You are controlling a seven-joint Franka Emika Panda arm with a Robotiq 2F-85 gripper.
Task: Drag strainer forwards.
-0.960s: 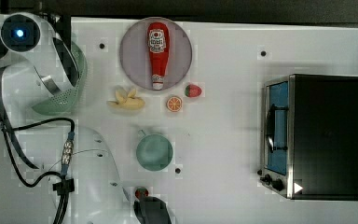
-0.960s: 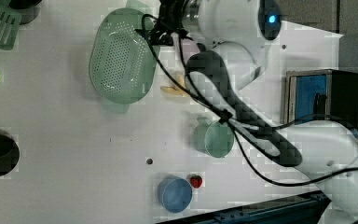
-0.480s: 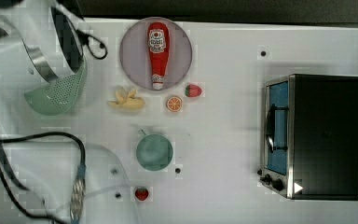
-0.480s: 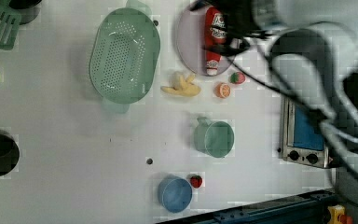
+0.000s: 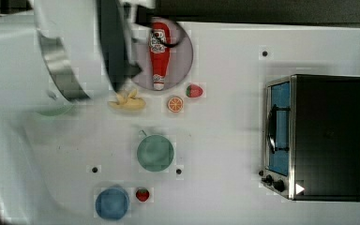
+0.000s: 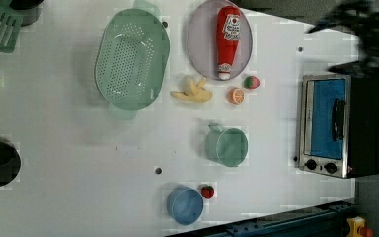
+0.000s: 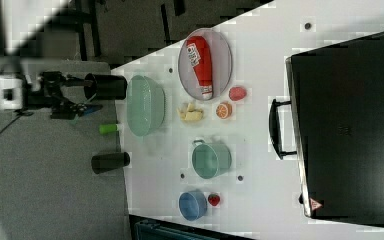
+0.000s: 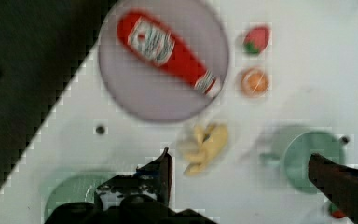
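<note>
Lying on the white tabletop (image 6: 69,148) just beside the round grey plate (image 6: 200,44): the strainer (image 6: 131,59), a mint-green oval plastic bowl, dotted with small holes, with nothing gripping it. Hovering above, wide open and holding nothing: the claw (image 8: 242,179), its dark fingers (image 8: 161,170) spread well apart.

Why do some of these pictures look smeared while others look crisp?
In the top view a big blurred white arm hides most of the strainer. In the left view the strainer looks crisp, the arm a dark smear at the corner. The wrist view is soft; the open tool frames it.
</note>
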